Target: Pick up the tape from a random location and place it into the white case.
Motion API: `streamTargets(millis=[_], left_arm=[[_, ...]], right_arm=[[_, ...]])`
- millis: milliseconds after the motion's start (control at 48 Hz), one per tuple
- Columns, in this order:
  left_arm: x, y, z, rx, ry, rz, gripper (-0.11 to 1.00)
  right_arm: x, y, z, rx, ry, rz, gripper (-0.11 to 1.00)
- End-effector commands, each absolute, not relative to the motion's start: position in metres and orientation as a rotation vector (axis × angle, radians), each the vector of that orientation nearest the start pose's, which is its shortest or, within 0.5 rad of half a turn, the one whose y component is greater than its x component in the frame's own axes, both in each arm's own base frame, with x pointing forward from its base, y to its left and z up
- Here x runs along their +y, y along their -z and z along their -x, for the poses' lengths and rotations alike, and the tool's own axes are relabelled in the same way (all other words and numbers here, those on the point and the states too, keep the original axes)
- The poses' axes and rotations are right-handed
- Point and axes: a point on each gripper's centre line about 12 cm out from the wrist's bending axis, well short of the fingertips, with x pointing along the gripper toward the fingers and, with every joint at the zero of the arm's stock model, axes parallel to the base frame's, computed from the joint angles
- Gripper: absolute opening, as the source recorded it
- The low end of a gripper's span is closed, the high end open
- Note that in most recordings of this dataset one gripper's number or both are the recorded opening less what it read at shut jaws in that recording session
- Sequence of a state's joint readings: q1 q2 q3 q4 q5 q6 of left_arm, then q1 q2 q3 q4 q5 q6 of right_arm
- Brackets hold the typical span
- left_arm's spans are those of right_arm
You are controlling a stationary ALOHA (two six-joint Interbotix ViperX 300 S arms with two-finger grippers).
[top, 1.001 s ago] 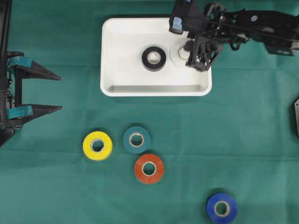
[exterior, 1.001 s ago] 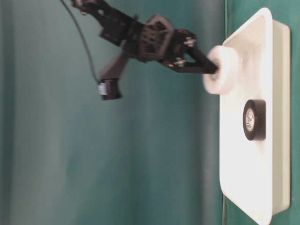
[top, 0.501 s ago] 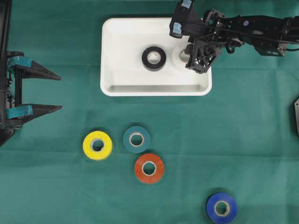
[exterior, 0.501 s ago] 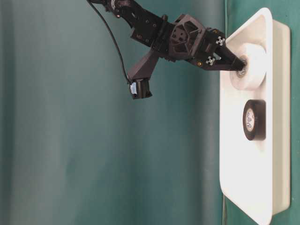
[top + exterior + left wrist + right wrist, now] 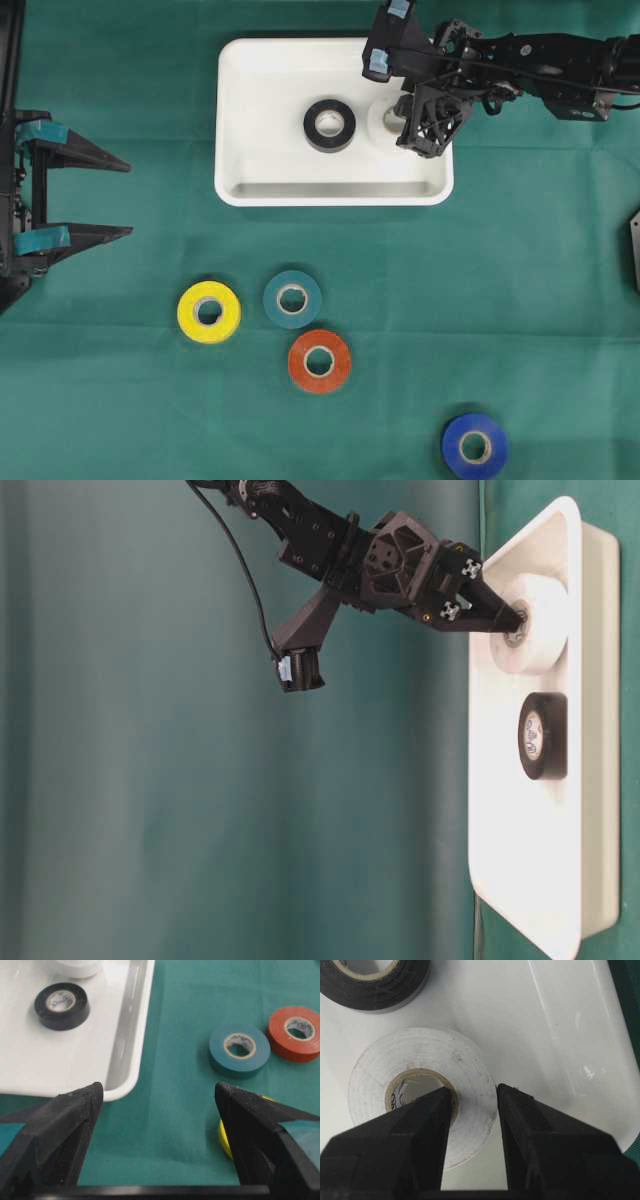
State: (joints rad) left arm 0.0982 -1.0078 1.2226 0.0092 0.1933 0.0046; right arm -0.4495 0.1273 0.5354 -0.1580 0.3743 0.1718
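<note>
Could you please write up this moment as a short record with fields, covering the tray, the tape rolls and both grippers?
white case: on the green cloth, holding two rolls
black tape: flat in the case
white tape: low in the case beside the black roll, wall pinched by right gripper
right gripper: shut on the white tape, one finger inside the core
left gripper: open, empty, away from the case
outside the case: yellow tape, teal tape, orange tape, blue tape

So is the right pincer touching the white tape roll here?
Touching. The right wrist view shows the right pincer shut on the white tape roll, one finger inside its core, the other against its outer edge.
</note>
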Motion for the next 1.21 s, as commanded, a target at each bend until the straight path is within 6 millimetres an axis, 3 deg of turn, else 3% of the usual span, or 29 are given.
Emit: streamTargets(millis=[0,501,542,605,667,751,1001,1189], left_arm=[[0.018,-0.232,-0.181,0.391,-0.097,0.007,0.9],[0.018,-0.232,-0.181,0.391,-0.097,0.007,0.9],[0.019,-0.232,-0.181,0.391,-0.099,0.008,0.9],[0.018,-0.232,-0.181,0.393,-0.097,0.007,0.9],[0.018,-0.232,-0.181,0.395,-0.097,0.007,0.9],[0.019,-0.232,-0.181,0.396,-0.099,0.008,0.9],[0.018,-0.232,-0.181,0.396,-0.097,0.007,0.9],[0.018,-0.231,-0.181,0.398,-0.098,0.009,0.9]], right_arm=[[-0.179,-0.139,-0.355,0.988,0.476,-0.219,0.31],[-0.18,-0.143,-0.356,1.002,0.48,-0.221,0.31],[-0.181,-0.145,-0.357,1.001,0.481,-0.219,0.38],[-0.181,-0.15,-0.359,0.99,0.48,-0.212,0.57],[-0.182,-0.158,-0.359,0.977,0.482,-0.198,0.77],[-0.183,-0.174,-0.357,0.955,0.488,-0.187,0.91],[-0.178,-0.244,-0.344,0.838,0.511,-0.16,0.87],[-0.173,-0.272,-0.332,0.774,0.519,-0.146,0.87]])
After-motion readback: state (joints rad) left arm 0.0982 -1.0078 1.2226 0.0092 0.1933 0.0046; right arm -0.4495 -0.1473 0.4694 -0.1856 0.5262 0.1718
